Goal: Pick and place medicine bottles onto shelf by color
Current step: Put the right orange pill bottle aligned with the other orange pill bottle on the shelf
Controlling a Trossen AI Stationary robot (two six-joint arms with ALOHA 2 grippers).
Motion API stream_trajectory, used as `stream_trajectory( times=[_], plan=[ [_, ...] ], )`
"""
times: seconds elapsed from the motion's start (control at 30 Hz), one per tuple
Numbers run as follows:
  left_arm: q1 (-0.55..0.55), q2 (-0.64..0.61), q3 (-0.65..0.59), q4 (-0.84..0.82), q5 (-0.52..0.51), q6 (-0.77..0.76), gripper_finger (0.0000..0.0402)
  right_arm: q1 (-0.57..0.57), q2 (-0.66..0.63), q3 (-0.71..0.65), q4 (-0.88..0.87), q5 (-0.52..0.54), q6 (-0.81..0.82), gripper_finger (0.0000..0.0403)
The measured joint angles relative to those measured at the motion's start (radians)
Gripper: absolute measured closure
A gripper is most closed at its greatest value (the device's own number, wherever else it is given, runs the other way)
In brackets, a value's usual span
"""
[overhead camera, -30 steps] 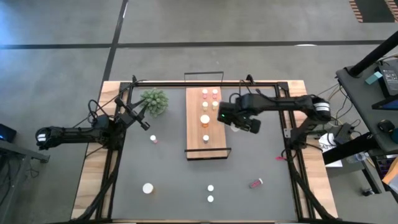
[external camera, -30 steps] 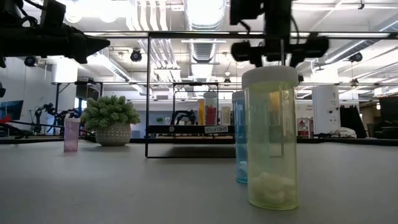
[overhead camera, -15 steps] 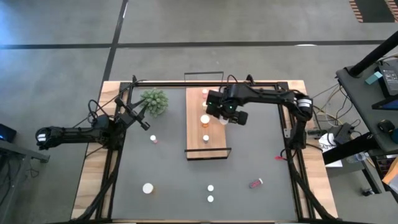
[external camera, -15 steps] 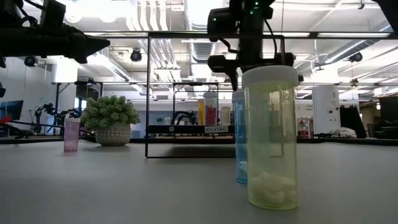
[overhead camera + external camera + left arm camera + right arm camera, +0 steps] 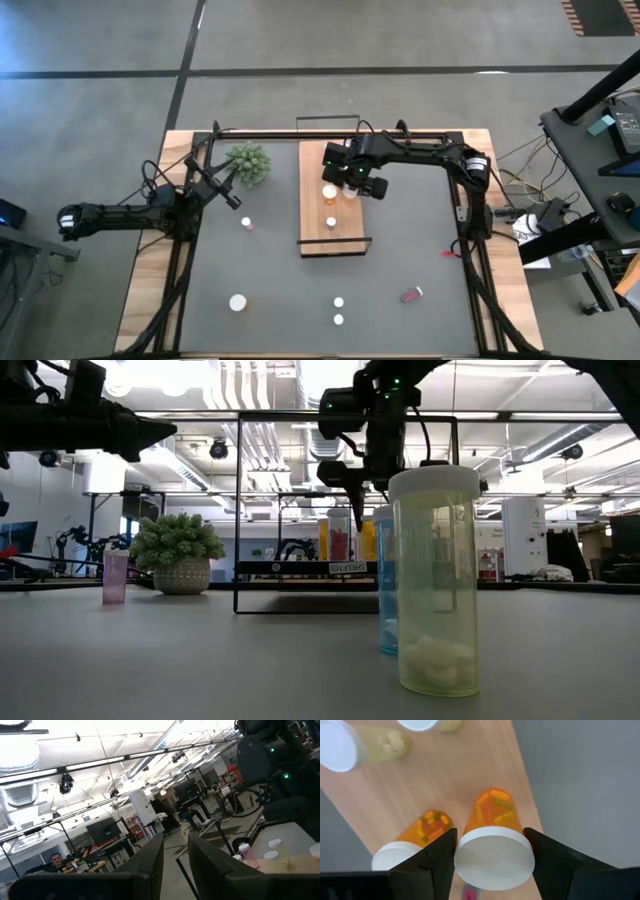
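Observation:
My right gripper [image 5: 349, 187] hangs over the light-wood shelf [image 5: 328, 238], shut on an orange medicine bottle with a white cap [image 5: 493, 857]. A second orange bottle [image 5: 415, 845] stands on the board right beside it, and two pale-yellow bottles [image 5: 350, 747] stand farther along. More white-capped bottles [image 5: 331, 222] stand on the shelf. My left gripper [image 5: 228, 190] is open and empty, in the air at the table's left near the green plant [image 5: 248, 161]. My right gripper pinches the orange bottle by the rim of its white cap [image 5: 520, 851], one finger [image 5: 437, 855] on each side. The fingers come from above, pointing down. The bottle is upright below them; whether its base [image 5: 492, 800] touches the shelf board I cannot tell.
Loose bottles stand on the dark table: a pink one [image 5: 247, 223] left of the shelf, a wide-capped one [image 5: 238, 301] and two small ones [image 5: 339, 302] near the front edge. A red one [image 5: 411, 294] lies at the front right. A black frame [image 5: 330, 131] borders the table.
My right gripper has gone toward the table's left and a little toward its far edge, from beside the shelf's right side to above the board, carrying the orange bottle upright with it.

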Motion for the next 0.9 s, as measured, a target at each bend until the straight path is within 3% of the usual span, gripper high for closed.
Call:
stream_trajectory(
  times=[0.9],
  plan=[
    [0.000, 0.000, 0.000, 0.000, 0.000, 0.000, 0.0330, -0.004, 0.000, -0.017, 0.018, -0.045, -0.041, 0.0197]
  ],
)
